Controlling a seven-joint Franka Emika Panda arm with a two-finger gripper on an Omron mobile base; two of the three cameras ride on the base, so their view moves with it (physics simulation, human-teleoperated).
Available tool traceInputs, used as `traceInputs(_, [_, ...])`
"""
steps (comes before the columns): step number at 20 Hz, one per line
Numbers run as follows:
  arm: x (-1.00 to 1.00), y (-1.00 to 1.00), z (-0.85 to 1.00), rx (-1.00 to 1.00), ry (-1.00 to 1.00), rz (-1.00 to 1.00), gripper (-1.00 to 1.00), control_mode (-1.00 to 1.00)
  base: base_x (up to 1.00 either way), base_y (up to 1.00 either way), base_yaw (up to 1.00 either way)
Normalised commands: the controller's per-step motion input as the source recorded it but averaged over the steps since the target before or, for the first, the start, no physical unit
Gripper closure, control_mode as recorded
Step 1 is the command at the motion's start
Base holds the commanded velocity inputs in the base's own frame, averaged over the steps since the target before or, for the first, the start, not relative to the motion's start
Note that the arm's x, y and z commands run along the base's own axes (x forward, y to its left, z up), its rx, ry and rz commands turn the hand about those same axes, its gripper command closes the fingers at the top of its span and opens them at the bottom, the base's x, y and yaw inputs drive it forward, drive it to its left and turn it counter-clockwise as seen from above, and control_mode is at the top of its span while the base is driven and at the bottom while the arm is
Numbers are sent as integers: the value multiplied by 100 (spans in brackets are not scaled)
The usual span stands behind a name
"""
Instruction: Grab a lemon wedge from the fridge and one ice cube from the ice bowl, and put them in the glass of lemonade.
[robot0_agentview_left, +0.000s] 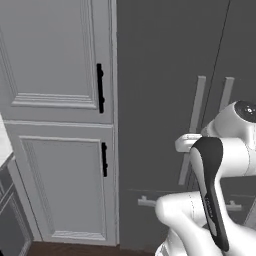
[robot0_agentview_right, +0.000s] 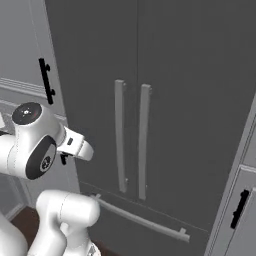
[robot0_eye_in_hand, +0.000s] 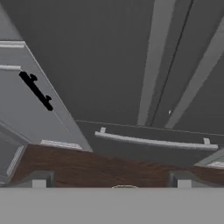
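Light grey panelled cabinets (robot0_agentview_left: 60, 125) with short black handles (robot0_agentview_left: 100, 88) stand above a dark wooden floor (robot0_eye_in_hand: 100, 168).

The arm (robot0_agentview_left: 215, 185) stood folded before the fridge (robot0_agentview_right: 165, 60), elbow raised, its gripper (robot0_eye_in_hand: 111, 179) pointing low at the doors, jaws spread wide.

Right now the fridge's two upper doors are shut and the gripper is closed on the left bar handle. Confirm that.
Not quite. The fridge doors are shut, but the gripper is open and holds nothing; the hand view shows its fingertips spread, clear of the left bar handle.
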Motion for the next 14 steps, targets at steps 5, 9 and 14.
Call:
traceInputs(5, [0,0,0,0,0,0,-100,100,-75,0,-58])
traceInputs(9, [0,0,0,0,0,0,-100,100,-30,14,-36])
traceInputs(14, [0,0,0,0,0,0,-100,100,0,0,-1])
